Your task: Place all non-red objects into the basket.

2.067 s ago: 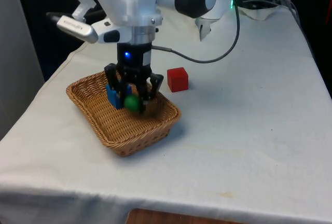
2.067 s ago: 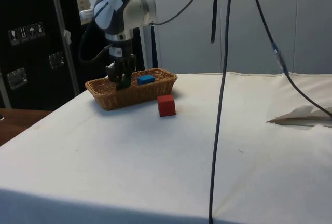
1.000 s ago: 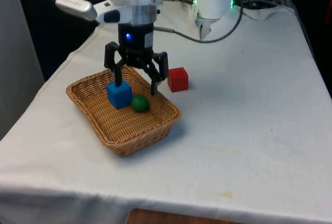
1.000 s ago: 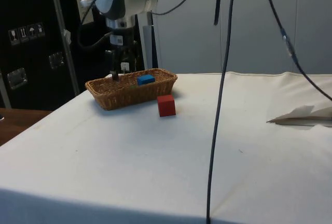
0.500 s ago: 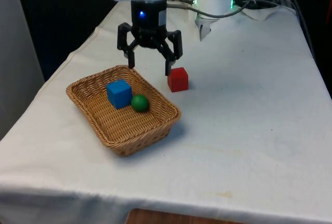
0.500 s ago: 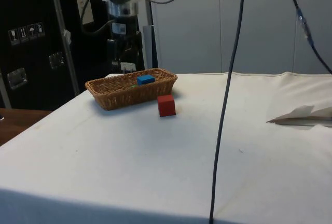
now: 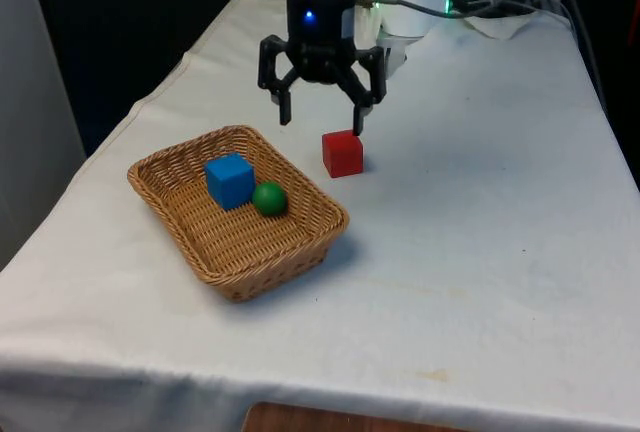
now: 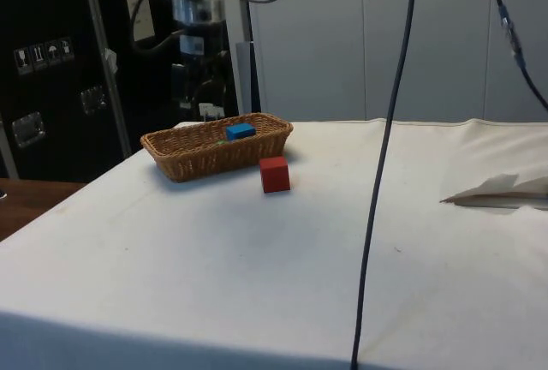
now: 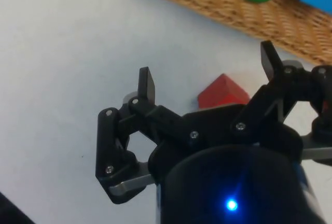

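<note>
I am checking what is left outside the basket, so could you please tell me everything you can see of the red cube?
The red cube is a small, plain, matte block with sharp edges, looking like painted wood or plastic. It sits flat on the white cloth, just outside the wicker basket, beside the basket's rim at the front view's right, apart from it. Nothing touches it but the cloth. The open gripper hangs in the air above it, holding nothing.
</note>
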Available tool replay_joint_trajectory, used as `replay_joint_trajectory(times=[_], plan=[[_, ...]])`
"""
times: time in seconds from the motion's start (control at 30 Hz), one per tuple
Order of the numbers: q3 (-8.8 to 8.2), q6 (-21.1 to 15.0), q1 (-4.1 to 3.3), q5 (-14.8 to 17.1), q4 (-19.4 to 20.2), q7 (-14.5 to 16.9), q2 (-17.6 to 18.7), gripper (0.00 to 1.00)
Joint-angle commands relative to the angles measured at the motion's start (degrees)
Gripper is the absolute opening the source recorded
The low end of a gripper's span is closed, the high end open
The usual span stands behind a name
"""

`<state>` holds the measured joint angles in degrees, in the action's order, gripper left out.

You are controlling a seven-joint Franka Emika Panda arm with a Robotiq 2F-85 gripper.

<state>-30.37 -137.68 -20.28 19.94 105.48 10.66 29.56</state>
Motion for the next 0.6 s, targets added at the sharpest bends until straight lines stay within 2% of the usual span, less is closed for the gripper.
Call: replay_joint_trajectory(times=[0.0, 0.1, 0.13, 0.17, 0.27, 0.37, 0.4, 0.43, 0.57], plan=[[-0.23, -0.4, -0.74, -0.5, 0.7, -0.6, -0.5, 1.00], [0.17, -0.5, -1.09, -0.7, 1.1, -0.8, -1.0, 1.00], [0.52, 0.0, -0.52, -0.2, 0.6, -0.3, -0.6, 1.00], [0.29, -0.5, -1.20, -0.7, 1.3, -0.9, -1.1, 1.00], [0.63, -0.5, -1.78, -0.7, 1.8, -0.9, -1.5, 1.00], [1.09, -0.5, -2.01, -0.6, 2.2, -0.9, -1.8, 1.00], [1.43, 0.0, -1.49, -0.2, 1.5, -0.4, -1.4, 1.00], [1.32, -0.5, -2.18, -0.6, 2.4, -0.8, -2.0, 1.00], [2.06, -0.5, -2.41, -0.6, 2.9, -0.8, -2.5, 1.00]])
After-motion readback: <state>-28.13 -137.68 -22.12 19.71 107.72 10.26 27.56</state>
